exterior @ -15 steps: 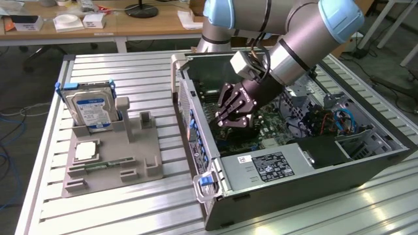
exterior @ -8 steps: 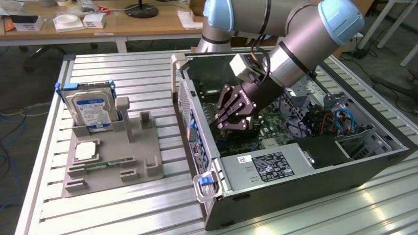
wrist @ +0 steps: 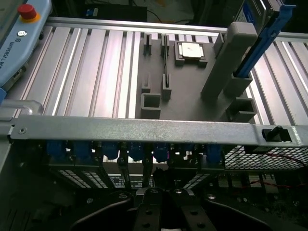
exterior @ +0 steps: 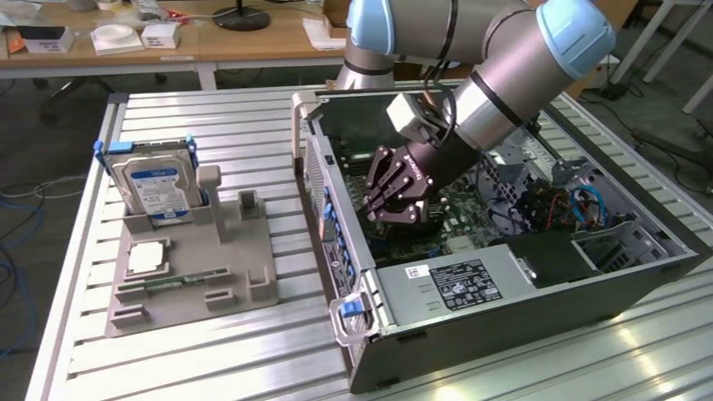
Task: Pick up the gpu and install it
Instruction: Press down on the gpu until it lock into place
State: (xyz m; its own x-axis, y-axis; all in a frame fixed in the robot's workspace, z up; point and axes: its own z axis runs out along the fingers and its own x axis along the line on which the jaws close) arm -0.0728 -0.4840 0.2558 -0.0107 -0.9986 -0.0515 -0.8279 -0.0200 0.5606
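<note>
The end effector [exterior: 396,213], shut, though whether on anything cannot be told, is lowered inside the computer case [exterior: 490,284], where the gpu is presumably at the slots; alignment should be kept straight.

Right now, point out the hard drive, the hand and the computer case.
hard drive [exterior: 156,185], exterior view, on its blue-white label.
hand [exterior: 392,210], exterior view, between its fingertips inside the case.
computer case [exterior: 468,284], exterior view, on its labelled power supply.

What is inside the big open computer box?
Inside the computer case you can see the robot's gripper reaching down among the green board, coloured wires and a black box. The gripper covers whatever sits beneath it.
</note>
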